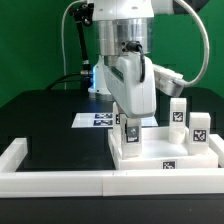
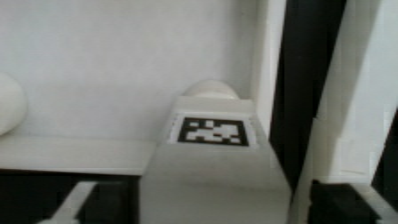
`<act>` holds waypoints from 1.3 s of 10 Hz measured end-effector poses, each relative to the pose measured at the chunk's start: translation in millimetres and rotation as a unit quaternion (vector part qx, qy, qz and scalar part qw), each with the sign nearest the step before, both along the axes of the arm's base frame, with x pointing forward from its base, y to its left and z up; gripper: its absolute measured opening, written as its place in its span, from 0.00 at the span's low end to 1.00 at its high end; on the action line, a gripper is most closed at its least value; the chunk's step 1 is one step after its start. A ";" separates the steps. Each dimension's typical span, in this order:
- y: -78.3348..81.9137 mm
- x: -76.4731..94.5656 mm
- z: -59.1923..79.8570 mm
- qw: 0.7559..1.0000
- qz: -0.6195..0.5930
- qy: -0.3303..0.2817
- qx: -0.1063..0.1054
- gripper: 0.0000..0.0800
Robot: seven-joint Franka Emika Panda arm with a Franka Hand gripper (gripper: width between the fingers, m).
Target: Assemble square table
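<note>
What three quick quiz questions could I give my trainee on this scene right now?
1. True or false: the white plastic square slab lies on the flat white marker board.
2. The gripper hangs right over: A) a small white tagged block leg; B) the long low white border wall; C) the marker board.
3. Fill in: at the exterior view's right of the gripper, ___ further white tagged legs show.
Key: 1 false; 2 A; 3 two.

A robotics lab bench: a black tabletop (image 1: 50, 120) carries a fixed marker board (image 1: 97, 119) near the centre, a low white border wall (image 1: 60, 180) runs along the 6 o'clock edge, green screens (image 1: 35, 40) stand behind from 9 to 3 o'clock, and cables (image 1: 72, 45) hang at 11 o'clock.
</note>
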State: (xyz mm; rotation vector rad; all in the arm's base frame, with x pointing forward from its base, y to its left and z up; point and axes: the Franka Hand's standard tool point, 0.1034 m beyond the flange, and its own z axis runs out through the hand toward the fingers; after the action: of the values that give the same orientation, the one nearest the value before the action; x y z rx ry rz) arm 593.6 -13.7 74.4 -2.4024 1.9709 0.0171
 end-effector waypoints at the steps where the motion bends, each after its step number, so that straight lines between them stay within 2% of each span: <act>1: 1.8 0.5 0.1 1.000 0.006 -0.001 0.000 0.76; 3: 7.4 4.1 1.1 0.996 0.089 -0.014 -0.005 0.76; 4: 10.1 4.6 0.5 0.989 0.143 -0.021 -0.009 0.81; 6: 15.3 4.6 0.0 0.977 0.210 -0.023 -0.011 0.81; 10: 14.5 3.8 -0.8 0.928 0.371 -0.027 -0.016 0.81; 12: 14.1 3.8 -0.8 0.909 0.415 -0.028 -0.018 0.81; 13: 13.7 3.4 -1.2 0.886 0.462 -0.028 -0.020 0.81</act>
State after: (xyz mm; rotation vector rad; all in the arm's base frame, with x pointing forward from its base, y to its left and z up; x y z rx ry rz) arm 597.1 0.0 73.2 -3.0449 0.6372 -0.0681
